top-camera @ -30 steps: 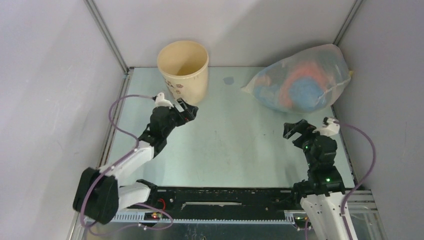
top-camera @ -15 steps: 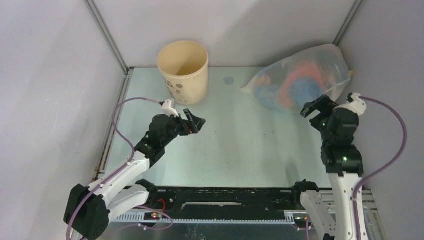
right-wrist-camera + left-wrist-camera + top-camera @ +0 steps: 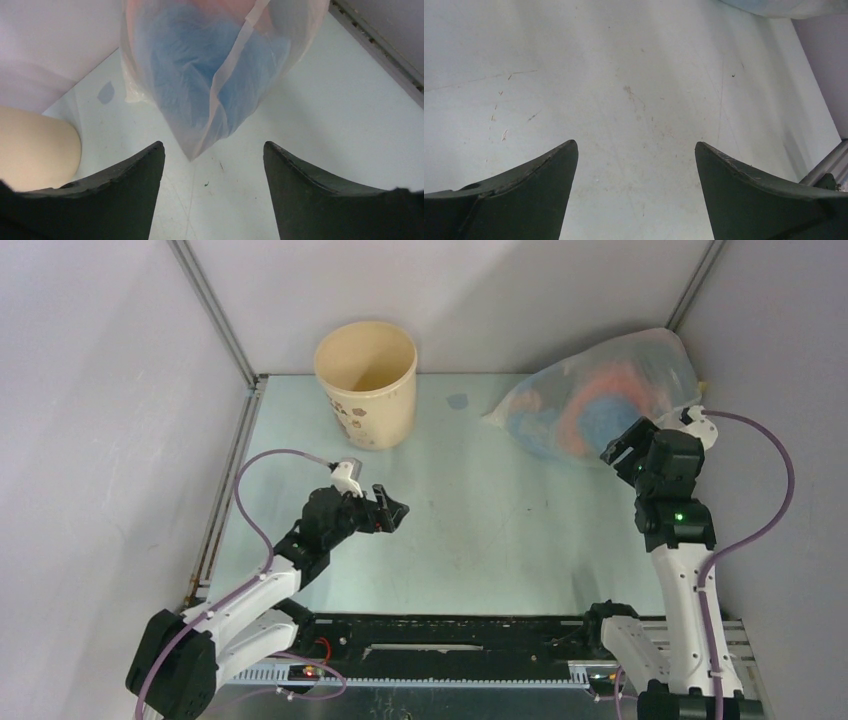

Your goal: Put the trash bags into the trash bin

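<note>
Right gripper (image 3: 214, 145), jaws wide, faces the trash bag (image 3: 210, 65) just ahead, probably to straddle its nearest corner. Left gripper (image 3: 636, 144), even wider, hangs above the table (image 3: 624, 75).

cream-beige trash bin (image 3: 375, 415) with small dark motifs, shapes unclear, translucent whitish trash bag (image 3: 600, 405) showing blue and orange-pink inside, pale green table (image 3: 480, 530)

- trash bin (image 3: 366, 380) on surface (image 3: 480, 540), far left
- trash bag (image 3: 590, 400) on surface, far right corner
- right end effector (image 3: 626, 446) just before trash bag
- left end effector (image 3: 392, 508) well before trash bin
</note>
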